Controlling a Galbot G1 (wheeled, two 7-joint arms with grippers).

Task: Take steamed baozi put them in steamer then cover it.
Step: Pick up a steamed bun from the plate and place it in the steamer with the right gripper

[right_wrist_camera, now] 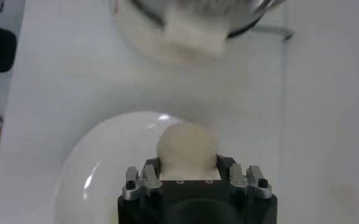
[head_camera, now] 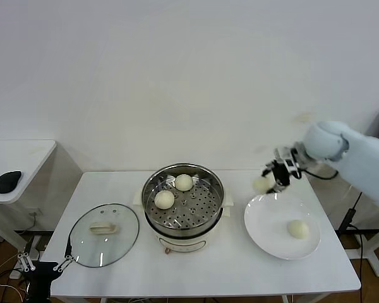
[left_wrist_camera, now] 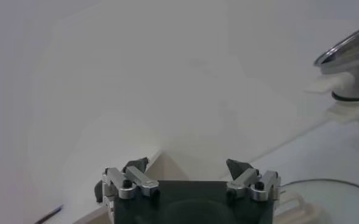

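At the centre of the head view the steamer [head_camera: 183,205] stands uncovered on the white table [head_camera: 208,271], its perforated tray holding two steamed baozi, one toward the back [head_camera: 184,182] and one nearer the left rim [head_camera: 164,199]; to the right of it, in the lower right of the frame, lies a white plate [head_camera: 271,218] with a single bun [head_camera: 297,228] on its right half; above the plate's upper-left rim the right gripper [head_camera: 270,181] hangs in the air, its fingers pinched on a fourth bun [head_camera: 263,184], which the right wrist view shows snug between the two fingers [right_wrist_camera: 187,150] with the plate below it; the cover [head_camera: 104,235] rests flat on the table in the lower left, handle up, just beside the steamer and apart from it; the left gripper [head_camera: 45,263] sits low at the bottom left edge, near the cover's rim, its fingers spread wide with nothing between them; whether it touches the table is hard to make out; a dark object [head_camera: 8,181] lies on a side table at far left.
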